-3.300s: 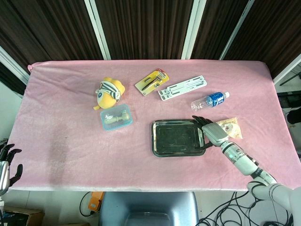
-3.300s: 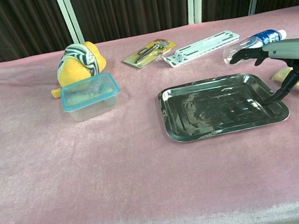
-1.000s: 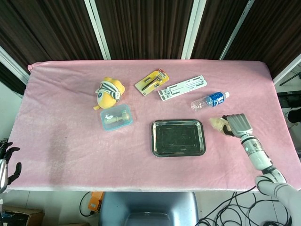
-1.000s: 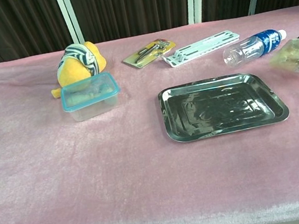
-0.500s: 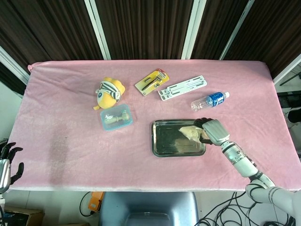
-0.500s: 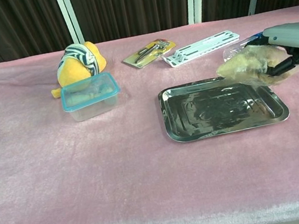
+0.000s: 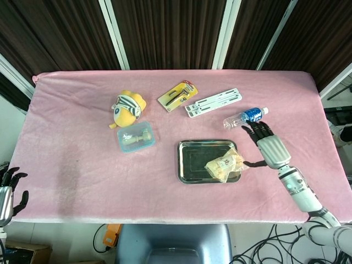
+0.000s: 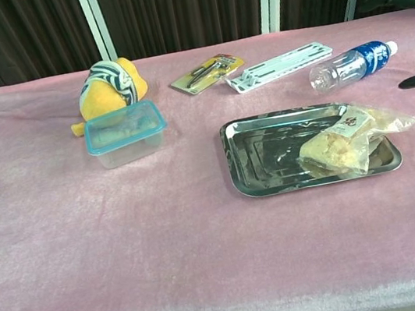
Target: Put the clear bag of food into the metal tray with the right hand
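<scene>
Clear bag of food [image 7: 224,164] lies in my metal tray [image 7: 190,160], overhanging its right rim.
My right hand [image 7: 267,146] hovers alongside, fingers spread, empty.

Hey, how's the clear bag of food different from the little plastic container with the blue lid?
The clear bag of food is soft and crumpled, while the plastic container is a rigid box with a blue-rimmed lid. The bag lies in the metal tray, one corner hanging over its right edge; the container sits directly on the pink cloth, just in front of the yellow plush toy. Both are see-through, and no hand touches either.
</scene>
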Tool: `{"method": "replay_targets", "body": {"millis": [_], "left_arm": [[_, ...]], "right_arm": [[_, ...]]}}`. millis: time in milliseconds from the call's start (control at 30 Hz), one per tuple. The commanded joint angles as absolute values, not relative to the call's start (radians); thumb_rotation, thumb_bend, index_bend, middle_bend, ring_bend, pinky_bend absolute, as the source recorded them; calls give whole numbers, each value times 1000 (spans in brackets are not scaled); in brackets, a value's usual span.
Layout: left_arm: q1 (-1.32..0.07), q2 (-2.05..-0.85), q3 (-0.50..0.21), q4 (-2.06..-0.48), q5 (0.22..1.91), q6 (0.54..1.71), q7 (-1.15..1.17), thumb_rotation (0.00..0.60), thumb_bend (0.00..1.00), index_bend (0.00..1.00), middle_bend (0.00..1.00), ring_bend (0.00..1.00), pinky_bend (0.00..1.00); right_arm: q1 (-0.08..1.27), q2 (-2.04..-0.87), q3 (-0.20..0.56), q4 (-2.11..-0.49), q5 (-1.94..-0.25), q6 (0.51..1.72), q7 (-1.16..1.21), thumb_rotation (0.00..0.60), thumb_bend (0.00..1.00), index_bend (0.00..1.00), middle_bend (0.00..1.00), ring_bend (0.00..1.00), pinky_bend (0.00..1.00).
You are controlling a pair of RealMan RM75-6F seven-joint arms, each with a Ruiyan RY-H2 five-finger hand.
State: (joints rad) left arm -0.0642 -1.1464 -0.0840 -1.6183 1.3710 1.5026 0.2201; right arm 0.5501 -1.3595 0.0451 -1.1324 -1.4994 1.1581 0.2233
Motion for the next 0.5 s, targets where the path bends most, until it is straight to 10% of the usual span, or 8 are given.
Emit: {"method": "replay_targets", "body": {"millis": [33, 500], "left_arm": [[-62, -1147, -84, -1620, 1371, 1507, 222, 600, 437, 320, 191, 127, 336], [-60, -1148, -87, -1617, 1370, 1512, 215, 600, 436, 320, 191, 128, 338]], "right_arm": [[503, -1281, 77, -1208, -1361, 1083, 106, 600, 132, 0, 0, 0, 122], [424, -1292, 81, -1183, -1370, 1166, 154, 600, 132, 0, 0, 0, 139]]}}
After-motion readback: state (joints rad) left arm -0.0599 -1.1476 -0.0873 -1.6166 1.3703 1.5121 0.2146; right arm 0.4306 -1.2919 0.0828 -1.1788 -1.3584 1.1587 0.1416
